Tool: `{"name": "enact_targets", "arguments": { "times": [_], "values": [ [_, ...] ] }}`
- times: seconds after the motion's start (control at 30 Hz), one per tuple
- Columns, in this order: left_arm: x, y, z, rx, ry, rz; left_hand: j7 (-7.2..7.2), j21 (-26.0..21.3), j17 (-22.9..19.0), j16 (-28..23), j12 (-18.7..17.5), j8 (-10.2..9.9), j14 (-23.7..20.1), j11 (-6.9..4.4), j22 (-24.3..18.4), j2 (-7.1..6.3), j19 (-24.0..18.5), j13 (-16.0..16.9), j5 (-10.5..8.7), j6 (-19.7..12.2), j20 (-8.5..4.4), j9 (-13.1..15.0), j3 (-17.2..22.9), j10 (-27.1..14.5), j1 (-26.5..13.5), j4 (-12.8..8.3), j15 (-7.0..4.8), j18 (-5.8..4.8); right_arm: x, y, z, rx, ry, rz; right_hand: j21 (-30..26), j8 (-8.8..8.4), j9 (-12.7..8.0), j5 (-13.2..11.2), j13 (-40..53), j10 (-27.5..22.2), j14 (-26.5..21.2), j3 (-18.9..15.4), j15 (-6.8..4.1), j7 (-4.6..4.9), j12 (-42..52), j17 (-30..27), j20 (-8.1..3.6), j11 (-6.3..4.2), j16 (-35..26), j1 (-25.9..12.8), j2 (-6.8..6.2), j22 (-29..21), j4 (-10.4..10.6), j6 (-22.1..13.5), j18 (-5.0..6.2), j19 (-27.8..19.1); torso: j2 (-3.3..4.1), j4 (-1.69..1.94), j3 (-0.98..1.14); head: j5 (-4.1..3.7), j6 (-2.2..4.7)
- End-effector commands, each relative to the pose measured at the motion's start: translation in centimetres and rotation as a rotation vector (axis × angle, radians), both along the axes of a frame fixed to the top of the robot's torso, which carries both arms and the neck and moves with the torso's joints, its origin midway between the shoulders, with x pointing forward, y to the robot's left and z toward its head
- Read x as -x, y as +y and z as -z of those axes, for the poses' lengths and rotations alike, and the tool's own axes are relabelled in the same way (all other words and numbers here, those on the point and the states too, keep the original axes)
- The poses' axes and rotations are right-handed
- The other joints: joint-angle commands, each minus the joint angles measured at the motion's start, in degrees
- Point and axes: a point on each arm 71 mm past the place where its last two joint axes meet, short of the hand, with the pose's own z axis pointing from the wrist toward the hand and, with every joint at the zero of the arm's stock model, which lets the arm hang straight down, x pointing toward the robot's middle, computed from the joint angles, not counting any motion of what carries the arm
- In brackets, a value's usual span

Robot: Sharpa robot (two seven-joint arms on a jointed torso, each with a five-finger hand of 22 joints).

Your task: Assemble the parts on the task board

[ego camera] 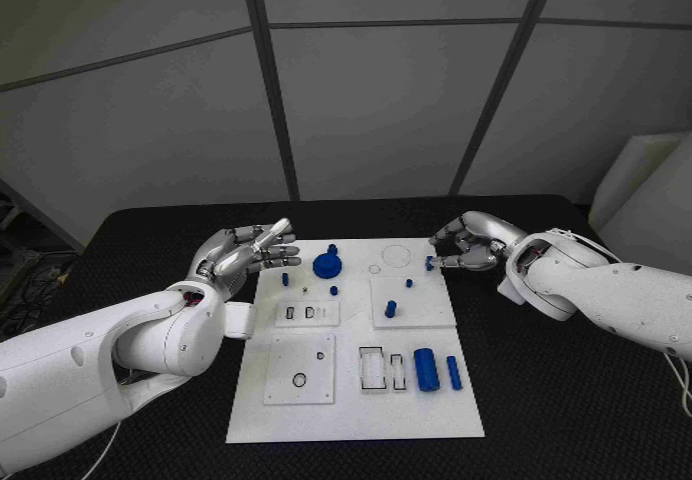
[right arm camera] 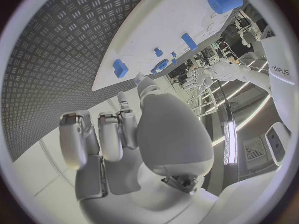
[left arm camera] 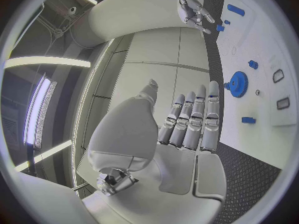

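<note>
Silver left robot hand (fingers straight, empty) and curled, empty right robot hand flank the white task board.

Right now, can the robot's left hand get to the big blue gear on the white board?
Probably yes. The left hand hovers open beside the task board, and the blue gear sits just past its fingertips. Nothing stands between them, and the right hand is over at the board's other side.
</note>
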Motion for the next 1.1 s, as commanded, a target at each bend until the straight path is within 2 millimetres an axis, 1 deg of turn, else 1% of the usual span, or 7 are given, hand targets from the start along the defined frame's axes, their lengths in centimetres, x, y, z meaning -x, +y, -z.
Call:
{"name": "enact_targets", "arguments": {
  "times": [0.03,0.13,0.2,0.27,0.43,1.1],
  "values": [
    [0.0,-0.2,-0.1,0.006,-0.008,0.015,0.87,-0.3,0.1,-0.3,-0.2,-0.4,-0.2,0.20,-0.1,0.60,-0.4,0.0,-0.13,0.0,0.02,-0.1,0.0,-0.1,0.1,-0.5,0.08,-0.67,0.1,0.0,0.5,0.004,0.034,-0.018,-0.2,0.34,0.0,0.3,7.2,0.0,4.9,-0.1,-0.36,0.12,-0.3,10.5,-0.26,-0.26,-0.2,0.7,-0.08,13.9,-0.4,0.4,-0.54,5.1,-0.05,0.02,-0.04,-0.03,-0.07],
    [0.0,-0.2,-0.1,0.006,-0.007,0.015,0.87,-0.3,0.1,-0.3,-0.2,-0.4,-0.2,0.20,-0.1,0.60,-0.4,0.0,-0.13,0.0,0.02,-0.1,0.0,-0.1,0.1,-0.5,0.08,-0.67,0.2,-0.1,0.8,0.006,0.043,-0.015,-0.2,0.36,0.0,0.3,7.2,0.0,4.9,-0.1,-0.36,0.12,-0.3,10.5,-0.27,-0.26,-0.2,0.7,-0.08,13.9,-0.4,0.4,-0.54,5.1,-0.03,0.05,-0.03,0.10,-0.16],
    [0.0,-0.2,-0.1,0.006,-0.007,0.015,0.87,-0.3,0.1,-0.3,-0.2,-0.4,-0.2,0.20,-0.1,0.60,-0.4,0.0,-0.13,0.0,0.02,-0.1,0.0,-0.1,0.1,-0.5,0.08,-0.67,0.2,-0.2,1.0,0.006,0.046,-0.013,-0.2,0.37,0.0,0.3,7.2,0.0,4.9,-0.1,-0.37,0.12,-0.3,10.5,-0.27,-0.26,-0.2,0.7,-0.08,13.9,-0.4,0.5,-0.55,5.1,-0.01,-0.03,0.00,0.17,-0.13],
    [0.0,-0.2,-0.1,0.006,-0.007,0.014,0.87,-0.3,0.1,-0.3,-0.2,-0.4,-0.2,0.20,-0.1,0.60,-0.4,0.0,-0.13,0.0,0.02,-0.1,0.0,-0.1,0.1,-0.5,0.08,-0.67,0.2,-0.3,1.1,0.007,0.047,-0.011,-0.2,0.38,0.1,0.3,7.2,0.1,4.9,-0.1,-0.37,0.13,-0.3,10.5,-0.28,-0.26,-0.2,0.7,-0.08,13.9,-0.4,0.5,-0.56,5.1,-0.02,-0.07,-0.03,0.19,-0.12],
    [0.0,-0.3,-0.1,0.006,-0.007,0.016,0.87,-0.3,0.1,-0.3,-0.2,-0.4,-0.2,0.20,-0.1,0.60,-0.4,0.0,-0.13,0.0,0.02,-0.1,0.0,-0.1,0.1,-0.5,0.08,-0.67,0.0,-0.3,1.3,0.008,0.048,-0.005,-0.2,0.44,0.1,0.4,7.3,0.1,4.9,-0.1,-0.38,0.16,-0.2,10.6,-0.30,-0.25,-0.1,0.9,0.07,14.0,-0.5,0.7,-0.57,5.2,-0.01,0.02,-0.05,0.13,-0.16],
    [0.0,-0.3,0.0,0.006,-0.006,0.016,0.87,-0.3,0.1,-0.3,-0.2,-0.4,-0.2,0.20,-0.1,0.60,-0.4,0.0,-0.13,0.0,0.02,-0.1,0.0,-0.1,0.1,-0.5,0.08,-0.67,-0.8,0.4,2.1,0.011,0.057,0.004,0.0,1.09,0.2,0.9,8.0,0.7,5.0,0.5,-0.43,0.16,0.5,11.0,-0.41,-0.29,0.0,1.8,2.33,14.4,-1.0,2.8,-0.69,5.6,-0.05,0.00,-0.04,0.33,-0.48]
  ]
}}
